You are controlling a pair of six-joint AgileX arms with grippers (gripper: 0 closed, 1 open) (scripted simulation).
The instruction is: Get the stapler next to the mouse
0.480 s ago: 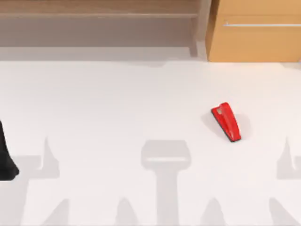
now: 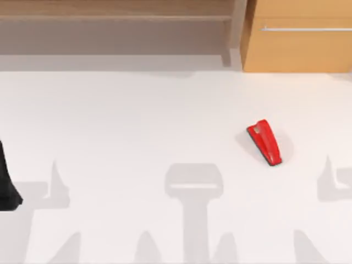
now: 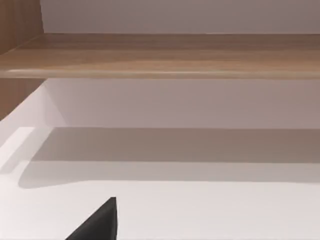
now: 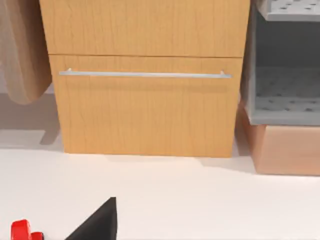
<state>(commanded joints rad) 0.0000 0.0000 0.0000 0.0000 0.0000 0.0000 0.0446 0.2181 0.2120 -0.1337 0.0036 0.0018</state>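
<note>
While the right claw (image 4: 100, 222) shows as a dark wedge in its wrist view, we cannot tell whether it is open or closed. The same holds for the left claw (image 3: 100, 222), which looks out at the shelf (image 3: 160, 55) and seems idle.

We judge the step in hand to be the right arm's approach to the stapler (image 2: 264, 142), with nothing gripped yet. To do it well, we should bring the claw above the middle of the red body and turn the wrist to match its slant, so that the jaws close across the narrow width and not along the length. The shell is glossy and wedge-shaped, so a high pinch would likely slide off. A low hold near the dark base edge looks safer. We should come straight down, too, since a sideways brush could spin it away.

From the right wrist, a red corner of the stapler (image 4: 22, 231) lies near the wedge but apart from it. From above, it lies flat on the right half of the surface (image 2: 137, 121), aslant, well short of the cabinet (image 2: 300, 44).

A dark shape (image 2: 6, 187) at the left edge may be the mouse or part of the left arm. We cannot tell which.
</note>
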